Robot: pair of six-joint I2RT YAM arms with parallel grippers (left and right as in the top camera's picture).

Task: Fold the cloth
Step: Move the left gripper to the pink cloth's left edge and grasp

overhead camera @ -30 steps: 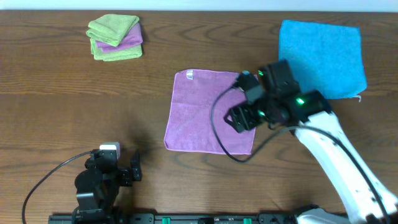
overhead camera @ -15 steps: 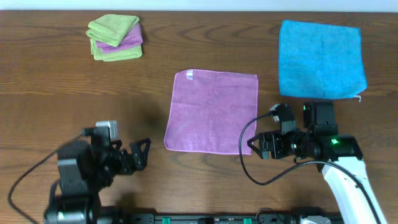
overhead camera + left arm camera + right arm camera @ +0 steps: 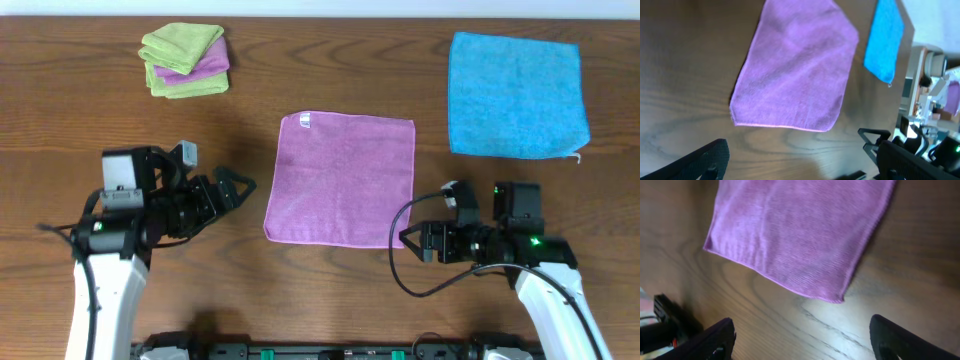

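Observation:
The purple cloth (image 3: 342, 178) lies flat and unfolded in the middle of the table, its white tag (image 3: 305, 122) at the far left corner. It also shows in the left wrist view (image 3: 795, 70) and the right wrist view (image 3: 800, 230). My left gripper (image 3: 237, 190) is open and empty, a little left of the cloth's left edge. My right gripper (image 3: 412, 240) is open and empty, just off the cloth's near right corner. In the wrist views both sets of fingers (image 3: 800, 160) (image 3: 802, 340) are spread wide over bare wood.
A bright blue cloth (image 3: 516, 95) lies flat at the far right. A small stack of lime-green cloths with a purple one between them (image 3: 185, 60) sits at the far left. The table is dark wood (image 3: 100, 120).
My right gripper has drawn back from over the cloth to its near right corner. My left arm has risen from the front edge and reached toward the cloth's left side.

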